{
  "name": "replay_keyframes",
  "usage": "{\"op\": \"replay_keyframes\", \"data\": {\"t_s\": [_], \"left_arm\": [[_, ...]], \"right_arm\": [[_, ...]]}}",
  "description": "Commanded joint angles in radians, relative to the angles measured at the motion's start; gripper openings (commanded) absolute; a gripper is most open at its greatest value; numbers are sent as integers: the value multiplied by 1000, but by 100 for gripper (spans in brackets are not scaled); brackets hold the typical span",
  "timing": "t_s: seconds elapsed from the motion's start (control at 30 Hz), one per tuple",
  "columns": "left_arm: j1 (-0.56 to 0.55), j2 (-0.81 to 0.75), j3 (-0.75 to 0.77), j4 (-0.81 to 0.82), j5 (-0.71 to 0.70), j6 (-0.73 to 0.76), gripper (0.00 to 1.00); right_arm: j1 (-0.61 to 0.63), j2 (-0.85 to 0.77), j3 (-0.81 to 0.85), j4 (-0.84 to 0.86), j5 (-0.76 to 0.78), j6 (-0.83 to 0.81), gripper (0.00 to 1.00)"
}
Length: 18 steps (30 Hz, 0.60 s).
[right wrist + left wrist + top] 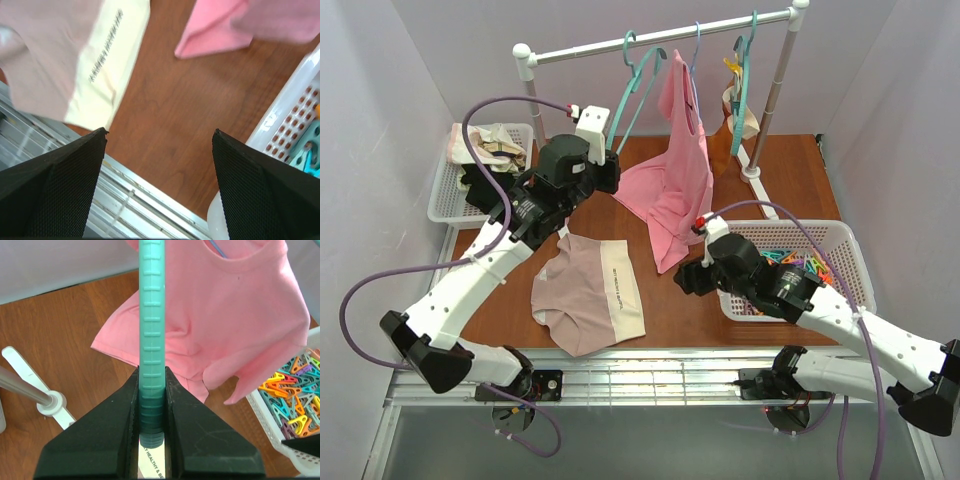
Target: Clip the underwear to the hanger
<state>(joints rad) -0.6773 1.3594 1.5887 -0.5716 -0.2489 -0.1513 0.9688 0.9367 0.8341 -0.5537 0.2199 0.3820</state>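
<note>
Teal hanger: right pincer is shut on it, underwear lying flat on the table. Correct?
Wrong arm. The left pincer is shut on the teal hanger, seen plainly in the left wrist view; the right pincer stands open and empty. The underwear does lie flat on the table.

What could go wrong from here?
1. The left gripper pinches the hanger only at its arm tip; the hanger may swivel or slip coming off the rail.
2. The pink top hangs right beside the hanger, so it could snag.
3. The underwear lies flat on the table; the open right gripper may struggle to pinch it.
</note>
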Motion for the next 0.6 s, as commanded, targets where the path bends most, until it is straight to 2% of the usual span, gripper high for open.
{"op": "replay_keyframes", "data": {"t_s": [0.0,0.23,0.47,0.57], "left_arm": [[-28,-69,-51,3,-44,-7,0],[-102,-115,-107,18,-162,19,0],[-203,-161,-199,19,-306,29,0],[-248,-189,-249,27,-383,12,0]], "right_arm": [[-1,30,155,-44,68,-35,78],[-1,129,394,-77,87,-66,78],[-24,304,768,-74,102,-89,78],[-45,356,864,-74,93,-77,78]]}}
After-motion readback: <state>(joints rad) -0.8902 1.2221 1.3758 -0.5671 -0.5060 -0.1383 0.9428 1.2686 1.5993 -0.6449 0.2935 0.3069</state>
